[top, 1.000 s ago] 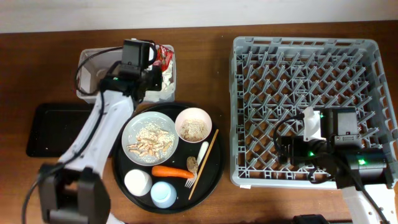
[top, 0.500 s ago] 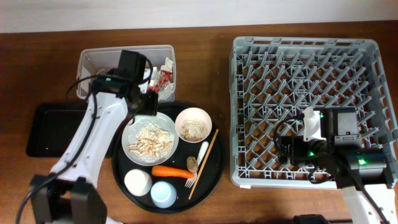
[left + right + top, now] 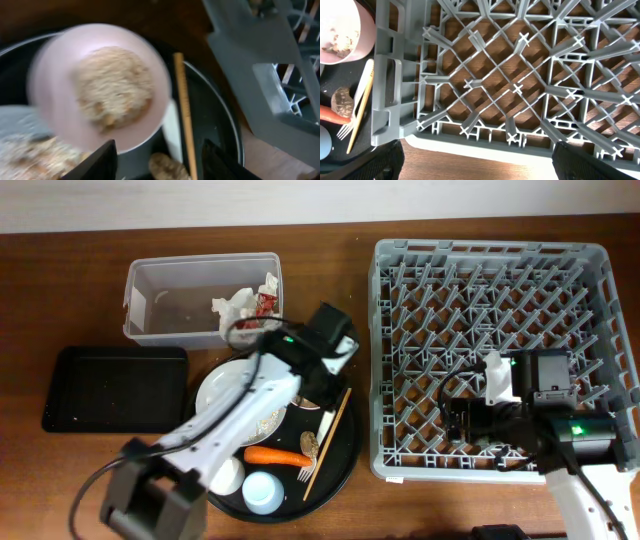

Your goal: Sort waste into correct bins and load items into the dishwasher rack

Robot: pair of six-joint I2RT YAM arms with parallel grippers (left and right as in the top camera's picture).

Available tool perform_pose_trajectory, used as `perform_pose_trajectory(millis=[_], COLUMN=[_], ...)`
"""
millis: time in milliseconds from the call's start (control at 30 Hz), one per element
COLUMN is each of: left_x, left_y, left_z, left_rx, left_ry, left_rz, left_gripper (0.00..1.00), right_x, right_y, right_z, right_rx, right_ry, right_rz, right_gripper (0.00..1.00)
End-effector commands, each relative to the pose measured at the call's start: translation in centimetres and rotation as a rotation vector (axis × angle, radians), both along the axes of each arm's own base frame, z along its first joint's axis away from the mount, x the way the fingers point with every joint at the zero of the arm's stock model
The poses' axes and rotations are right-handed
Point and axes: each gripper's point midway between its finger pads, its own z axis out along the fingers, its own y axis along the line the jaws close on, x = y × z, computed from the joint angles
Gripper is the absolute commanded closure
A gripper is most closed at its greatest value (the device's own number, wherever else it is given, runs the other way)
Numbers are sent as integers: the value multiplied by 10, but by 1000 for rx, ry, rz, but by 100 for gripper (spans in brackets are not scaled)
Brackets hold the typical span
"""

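My left gripper hangs open and empty over the black round tray, right above the pink bowl of food scraps, which the arm mostly hides in the overhead view. In the left wrist view a wooden chopstick, a white fork handle and a brown scrap lie between my left gripper's fingers. My right gripper stands wide open above the front of the grey dishwasher rack; the right wrist view shows nothing between its fingers. Crumpled wrappers lie in the clear bin.
On the round tray are a plate with food scraps, a carrot, a fork, a white cup and a blue cup. A flat black tray sits at the left.
My left arm has swung from the clear bin over to the pink bowl, and its gripper went from shut to open. The wrappers stay in the bin. The right arm has not moved.
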Motion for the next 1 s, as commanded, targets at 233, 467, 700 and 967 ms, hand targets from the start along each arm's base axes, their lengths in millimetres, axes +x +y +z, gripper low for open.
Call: perform_pose_trajectory(millis=[233,467,700,967], left_x=[-18,-9,23,31], left_y=[-1,7,12,61], left_z=[-81,-80,-29,66], left_rx=[231,278,344,283], left_ry=[101,57,-92,-194], left_rz=[-85,-74,-36,173], left_gripper=[48,100,100,100], right_x=[0,0,0,-1], right_y=[1,1,1,1], right_z=[3,3,3,3], right_rx=[2,2,2,2], right_ry=[5,5,5,7], right_rz=[6,6,6,6], right_gripper=[1,2,2,2])
